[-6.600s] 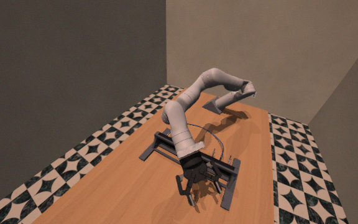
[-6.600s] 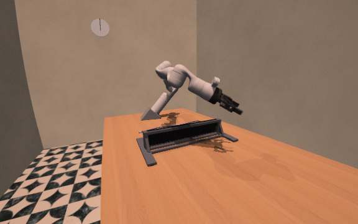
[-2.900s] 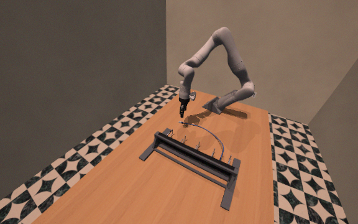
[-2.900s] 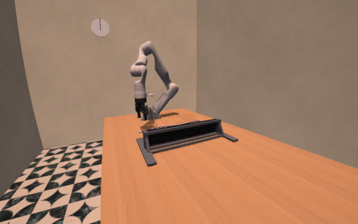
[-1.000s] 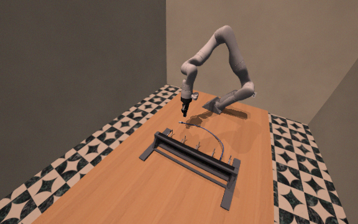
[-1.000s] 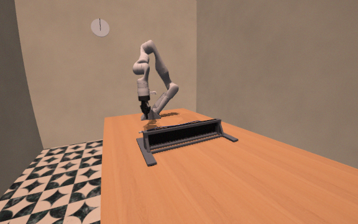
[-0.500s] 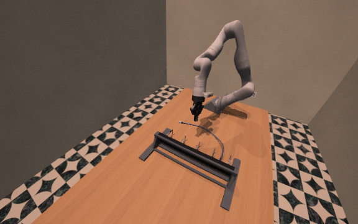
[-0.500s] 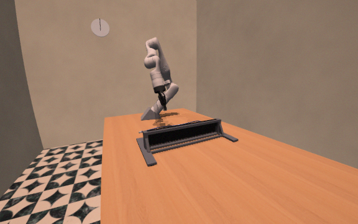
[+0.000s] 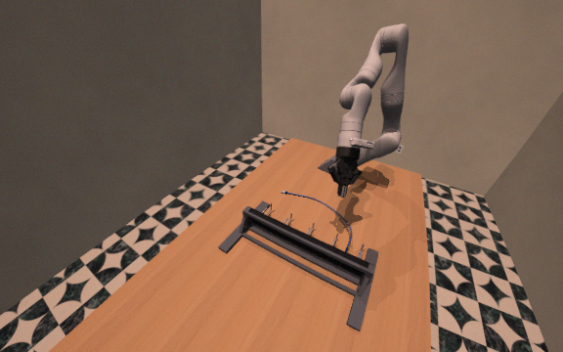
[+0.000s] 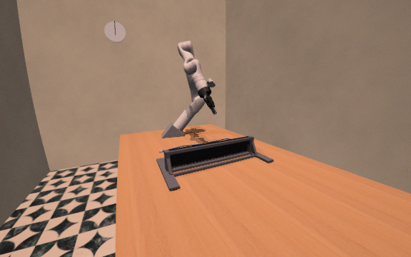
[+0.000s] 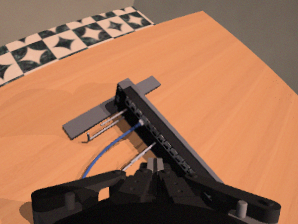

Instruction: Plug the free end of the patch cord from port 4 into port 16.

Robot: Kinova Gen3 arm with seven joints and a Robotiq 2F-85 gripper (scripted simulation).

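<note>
The rack point(image 9: 301, 238) point(image 10: 168, 178) point(image 11: 162, 132) stands on the table. The blue patch cord point(image 9: 330, 208) point(image 11: 100, 152) runs from a port near the rack's right end in the top view and arcs round on the robot's side. Its free plug point(image 9: 284, 192) point(image 10: 161, 151) lies beyond the rack's left part in the top view; the wrist view does not show it. My gripper point(image 9: 342, 192) point(image 10: 215, 112) point(image 11: 154, 167) is shut and empty, above the table on the robot's side of the rack, apart from cord and plug. Port 16 and the plate numbers cannot be made out.
Several thin metal cable guides point(image 9: 312, 229) point(image 11: 138, 156) stick out from the rack's port side. The rack's feet point(image 9: 361, 308) point(image 10: 171, 183) point(image 11: 90, 120) spread at both ends. The table point(image 9: 189, 293) point(image 10: 262, 214) point(image 11: 220, 80) has open edges above the tiled floor.
</note>
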